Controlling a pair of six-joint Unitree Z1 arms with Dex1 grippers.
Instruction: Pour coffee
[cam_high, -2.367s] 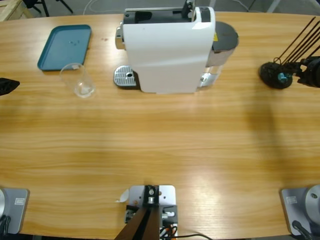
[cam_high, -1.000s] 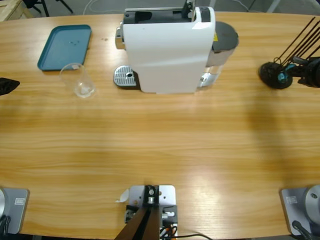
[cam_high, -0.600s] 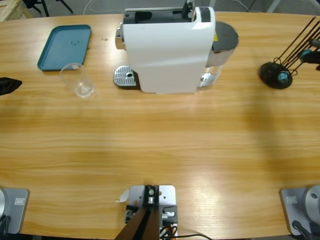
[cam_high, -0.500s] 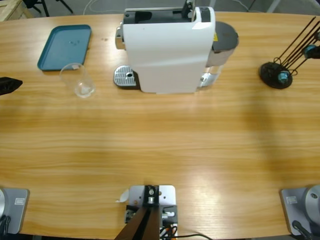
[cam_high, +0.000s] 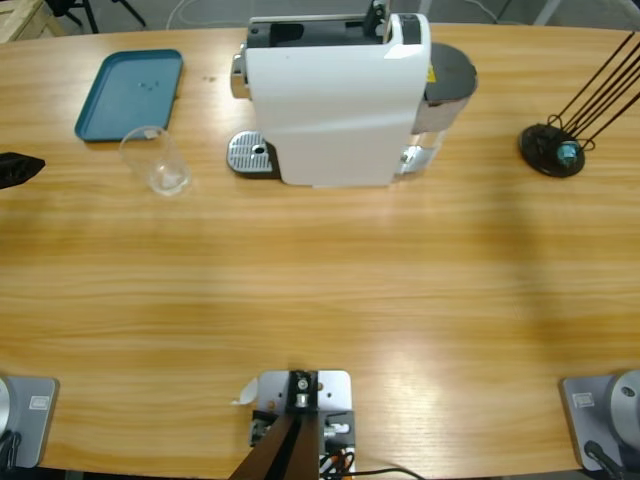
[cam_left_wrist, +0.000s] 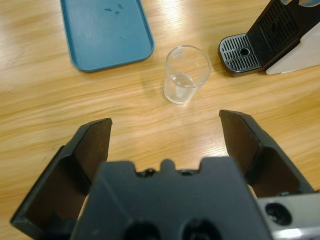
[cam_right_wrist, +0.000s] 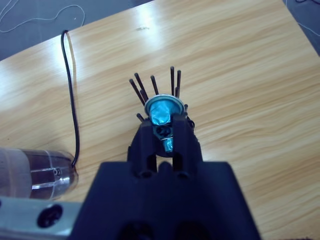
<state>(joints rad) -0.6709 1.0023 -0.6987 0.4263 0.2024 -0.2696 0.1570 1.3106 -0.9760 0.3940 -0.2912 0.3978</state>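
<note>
Right gripper (cam_right_wrist: 164, 135) clamps blue capsule (cam_right_wrist: 163, 114) above rack (cam_right_wrist: 155, 90).

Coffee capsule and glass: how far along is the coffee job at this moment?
Done: the right end effector is shut on a teal capsule, held over the capsule rack. In hand: the open left end effector faces the empty glass, not touching it. Left: load the capsule into the coffee machine, set the glass on the drip tray, brew.
</note>
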